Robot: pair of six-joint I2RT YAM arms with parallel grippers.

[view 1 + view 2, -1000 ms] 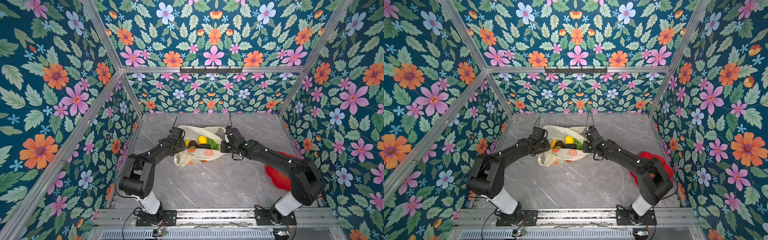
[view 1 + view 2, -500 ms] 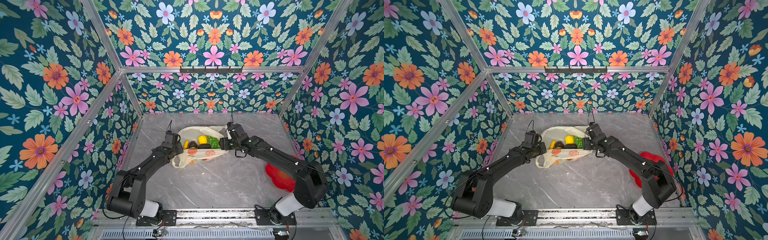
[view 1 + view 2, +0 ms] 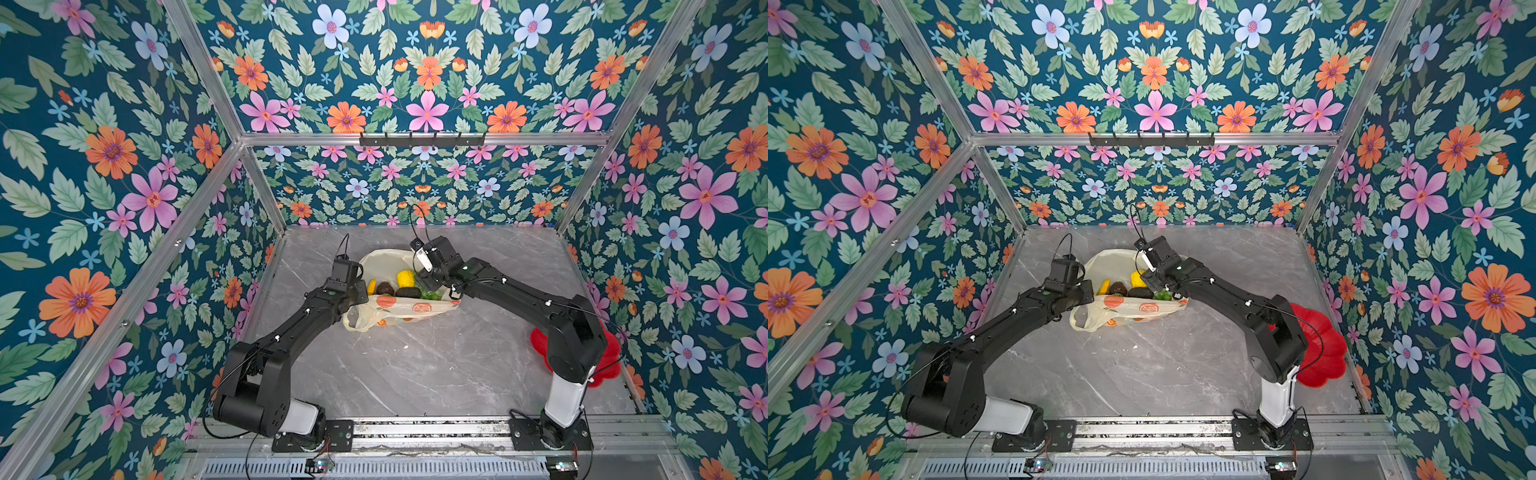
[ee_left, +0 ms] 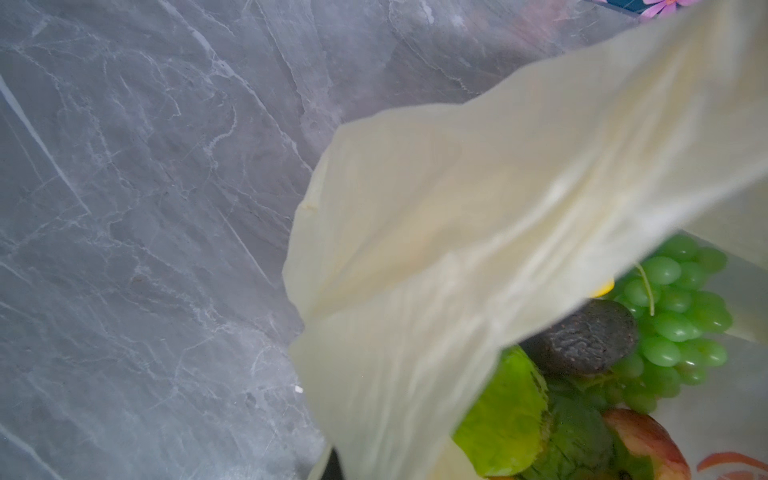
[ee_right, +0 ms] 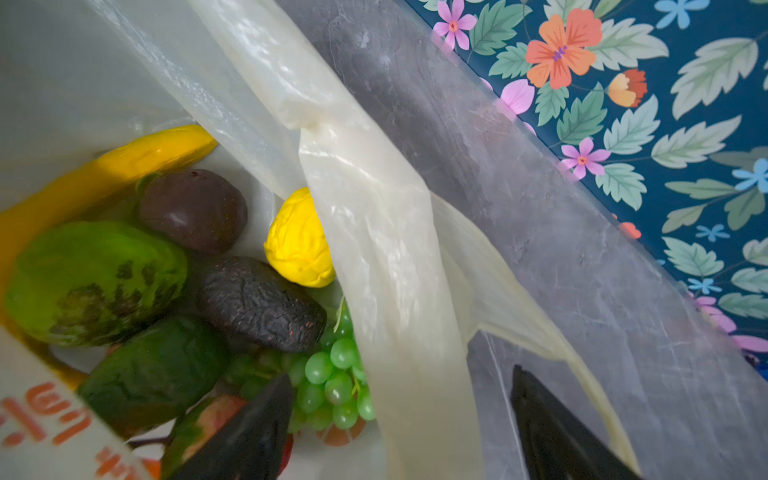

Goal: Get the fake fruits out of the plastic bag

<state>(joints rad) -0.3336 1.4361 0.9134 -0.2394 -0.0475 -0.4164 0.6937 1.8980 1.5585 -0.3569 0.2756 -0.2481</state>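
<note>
Since a second ago the right gripper [image 5: 401, 374] has been brought in over the mouth of the plastic bag [image 3: 399, 309] and its jaws parted. One handle loop [image 5: 395, 291] is seen running between them, ungripped. Just beyond, the fake fruits [image 3: 401, 286] are heaped inside the bag: green grapes [image 5: 332, 386], a dark avocado [image 5: 257, 303], a lemon [image 5: 299, 241] and a banana [image 5: 124, 166]. The left gripper [image 3: 360, 291] is closed on the bag's left rim. The bag is laid on the table [image 3: 415, 374], towards its far middle. A red dish [image 3: 1320, 357] is set well apart, by the right arm's base.
</note>
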